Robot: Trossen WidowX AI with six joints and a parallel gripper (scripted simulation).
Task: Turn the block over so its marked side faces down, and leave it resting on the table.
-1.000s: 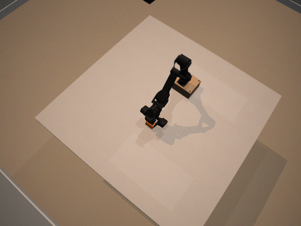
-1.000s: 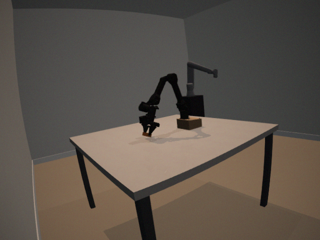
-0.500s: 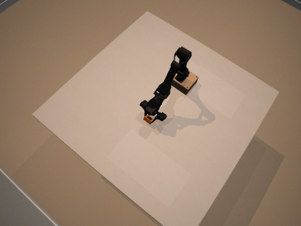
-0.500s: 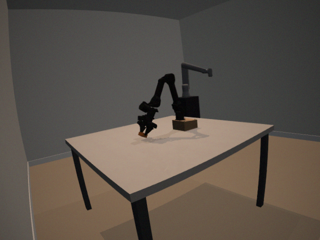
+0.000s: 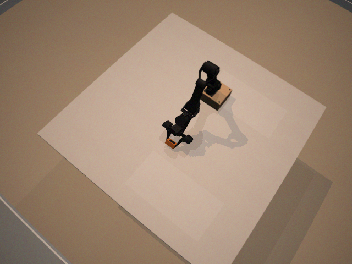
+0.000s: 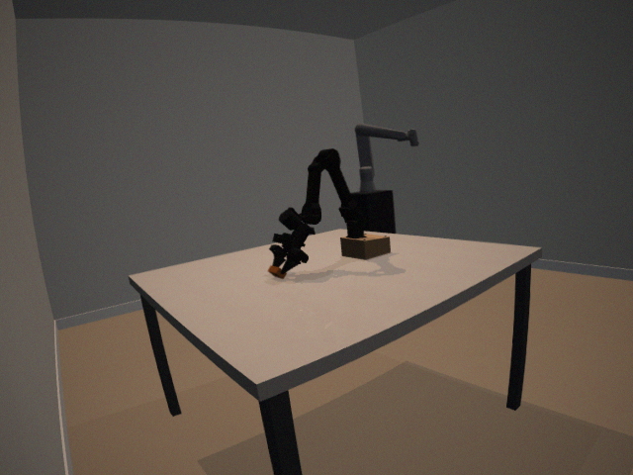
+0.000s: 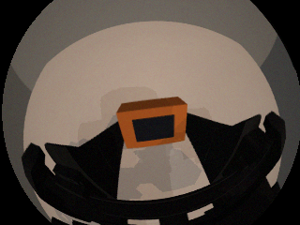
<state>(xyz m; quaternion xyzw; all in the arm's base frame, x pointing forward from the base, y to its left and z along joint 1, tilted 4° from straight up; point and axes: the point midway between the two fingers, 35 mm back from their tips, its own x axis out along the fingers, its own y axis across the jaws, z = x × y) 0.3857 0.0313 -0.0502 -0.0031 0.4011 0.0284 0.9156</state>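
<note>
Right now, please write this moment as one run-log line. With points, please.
black gripper (image 5: 171, 143) (image 6: 278, 271) (image 7: 153, 120): shut on orange block (image 5: 170, 143) (image 6: 276, 271) (image 7: 126, 128) | block: tilted | dark rectangular mark (image 7: 154, 128): facing wrist camera | turn-over: unfinished

open tabletop (image 5: 176, 196) (image 6: 337, 312) (image 7: 155, 61) ahead of the tool (image 5: 171, 143) (image 6: 277, 272) (image 7: 153, 120), wooden base block (image 5: 224, 95) (image 6: 378, 246) obstructing behind

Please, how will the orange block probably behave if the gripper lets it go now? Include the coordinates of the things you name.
The orange block (image 5: 169, 144) (image 6: 276, 272) (image 7: 152, 143) looks stiff: its edges are straight. Held tilted in the gripper (image 5: 171, 142) (image 6: 277, 270) (image 7: 152, 124), it would probably tip onto a face. Flat sides make rolling unlikely.
</note>
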